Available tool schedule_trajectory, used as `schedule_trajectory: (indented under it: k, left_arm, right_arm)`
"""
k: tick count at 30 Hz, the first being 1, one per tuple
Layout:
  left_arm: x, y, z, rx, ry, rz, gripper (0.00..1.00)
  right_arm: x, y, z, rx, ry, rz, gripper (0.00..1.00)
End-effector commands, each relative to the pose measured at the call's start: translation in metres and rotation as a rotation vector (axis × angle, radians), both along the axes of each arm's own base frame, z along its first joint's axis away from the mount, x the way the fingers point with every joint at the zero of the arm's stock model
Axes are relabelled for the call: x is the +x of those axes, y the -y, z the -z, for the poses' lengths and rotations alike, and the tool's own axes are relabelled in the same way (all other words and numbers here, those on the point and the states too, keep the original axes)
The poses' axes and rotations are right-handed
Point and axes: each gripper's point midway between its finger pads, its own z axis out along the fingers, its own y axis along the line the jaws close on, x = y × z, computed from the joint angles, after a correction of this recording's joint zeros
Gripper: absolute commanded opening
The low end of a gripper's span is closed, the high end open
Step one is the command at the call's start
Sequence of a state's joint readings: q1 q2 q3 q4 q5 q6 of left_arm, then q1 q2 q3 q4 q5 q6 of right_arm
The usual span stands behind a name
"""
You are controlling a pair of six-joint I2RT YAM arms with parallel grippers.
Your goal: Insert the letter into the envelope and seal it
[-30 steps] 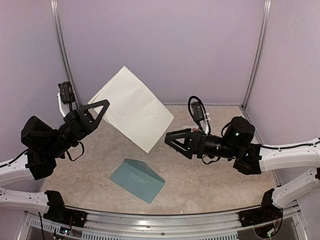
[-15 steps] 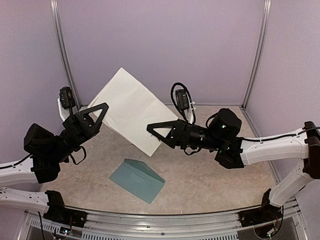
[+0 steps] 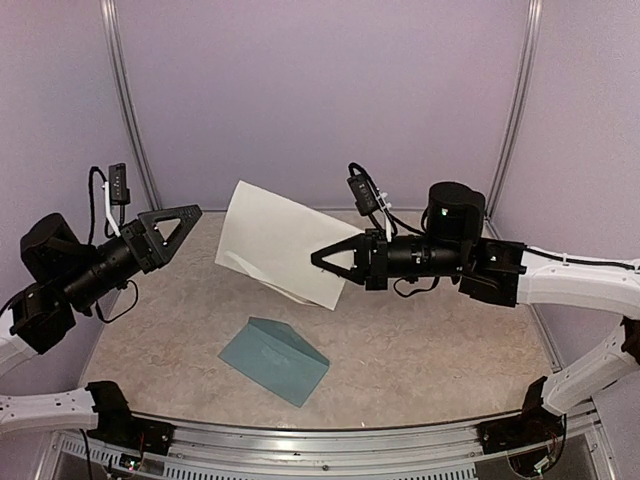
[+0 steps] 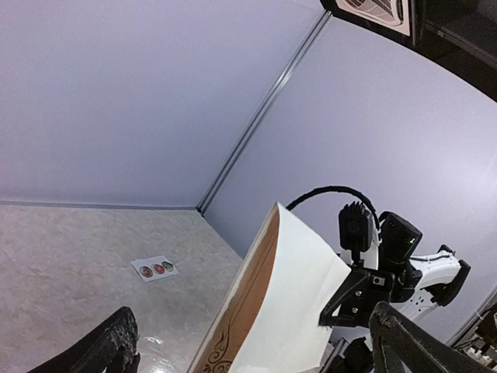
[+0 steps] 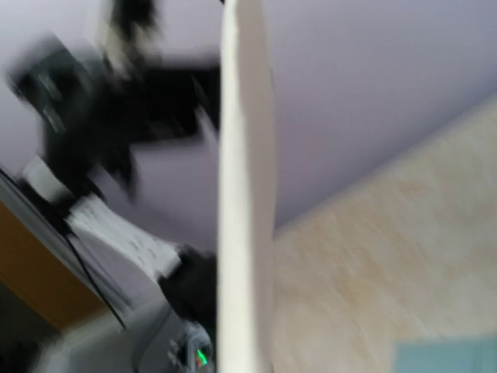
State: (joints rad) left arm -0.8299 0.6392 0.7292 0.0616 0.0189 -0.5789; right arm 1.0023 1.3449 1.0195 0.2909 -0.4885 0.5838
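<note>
With the right tool pinching the letter aloft by one corner, the envelope flat on the counter and the left tool wide and empty nearby, insertion looks unstarted; next probably calls for putting the folded sheet into the envelope.

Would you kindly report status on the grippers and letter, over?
Left gripper open, off the letter. Right gripper shut on the letter, held aloft. Envelope flat on table, unobstructed.

I work in a robotics lab cell: plain lavender panel walls framed by aluminium posts, a marbled surface, and a metal mounting rail along the bottom of the frame.
</note>
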Motion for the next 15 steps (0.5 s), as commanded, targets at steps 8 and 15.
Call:
schedule_trajectory:
  k: [8, 15]
  left_arm:
    - [-0.029, 0.052, 0.041, 0.578, 0.014, 0.375, 0.96]
    - [-0.063, 0.101, 0.078, 0.698, -0.039, 0.631, 0.75]
  right_arm:
    - [-0.06, 0.015, 0.084, -0.536, -0.109, -0.309, 0.0]
    - [-0.074, 0.004, 0.085, -0.577, -0.096, -0.397, 0.0]
